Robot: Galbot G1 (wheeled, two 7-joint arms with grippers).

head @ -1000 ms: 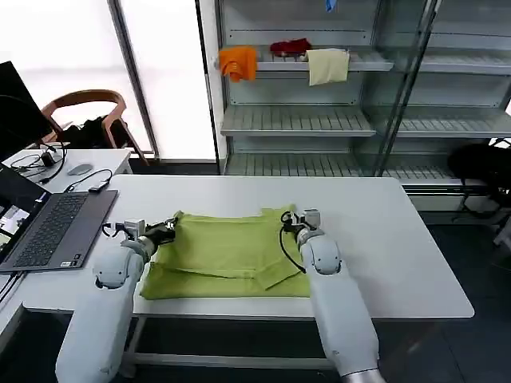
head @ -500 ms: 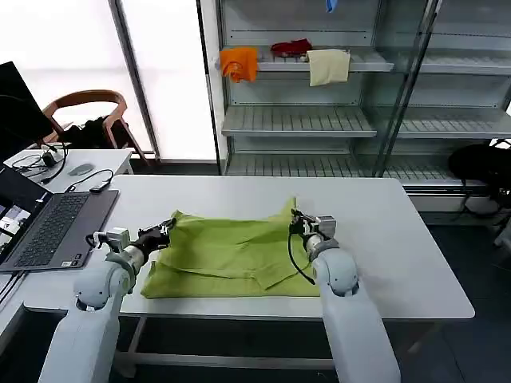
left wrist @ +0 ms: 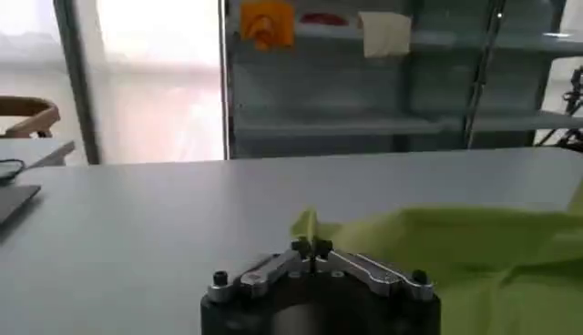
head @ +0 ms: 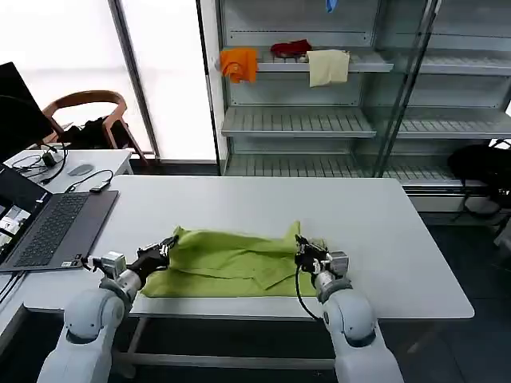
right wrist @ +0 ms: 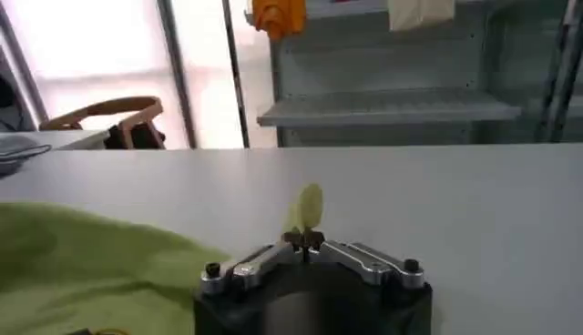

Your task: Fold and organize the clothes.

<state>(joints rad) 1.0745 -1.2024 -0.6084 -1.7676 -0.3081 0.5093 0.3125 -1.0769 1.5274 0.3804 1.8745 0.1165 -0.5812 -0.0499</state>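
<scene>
Shirt [head: 227,263] lies at the near table [head: 383,239] edge, long axis left-right across it, far corners lifted toward you. L gripper [head: 166,245] and R gripper [head: 302,247] are each pinched shut on a corner. Risk as I judge it: thin bites could slip mid-fold, or uneven pulls would skew the hem; the near edge could slide off the table.

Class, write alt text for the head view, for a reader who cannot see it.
Two robot arms pinch the far corners of a lime T-shirt on a white table, left pincer and right pincer shut on it. A laptop sits left.
</scene>
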